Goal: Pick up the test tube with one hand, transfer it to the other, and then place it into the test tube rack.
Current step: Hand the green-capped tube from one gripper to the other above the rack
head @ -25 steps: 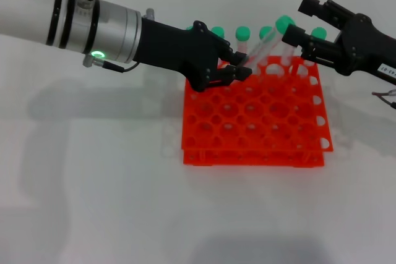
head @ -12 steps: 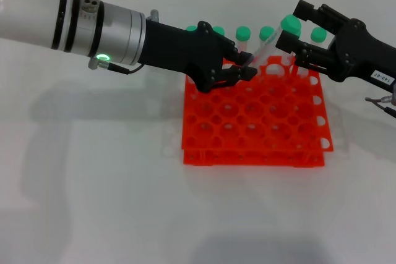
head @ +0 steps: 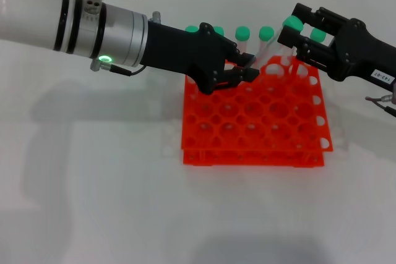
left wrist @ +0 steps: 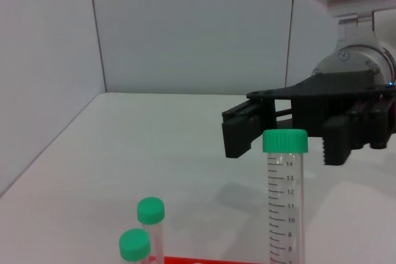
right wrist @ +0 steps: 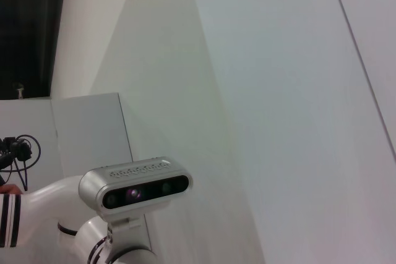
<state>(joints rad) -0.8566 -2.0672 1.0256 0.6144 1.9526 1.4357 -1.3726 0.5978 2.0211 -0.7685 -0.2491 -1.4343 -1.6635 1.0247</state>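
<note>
You are at the handover: the left gripper, on the silver-white arm with the green ring, pinches the lower end of the test tube and holds it slanted above the far edge of the orange-red test tube rack, with the green cap pointing up toward the right gripper. That right gripper, the black one with the white label strip, has its fingers spread to either side of the cap end; in the left wrist view you see the tube upright in front of those open black jaws, the cap level with them, and no contact is visible yet. So the pick-up is done, the transfer is about to be made, and the placing is not begun. Your next move, as I judge it, is to bring the right gripper a little further onto the tube so its pads sit just below the cap, press them together, and only then spread the left fingers. Watch the row of other green-capped tubes standing along the far side of the rack, just beside the handover; a wide swing could knock them. The right wrist view shows only the wall and the left arm with its wrist camera, so it tells you nothing here.
</note>
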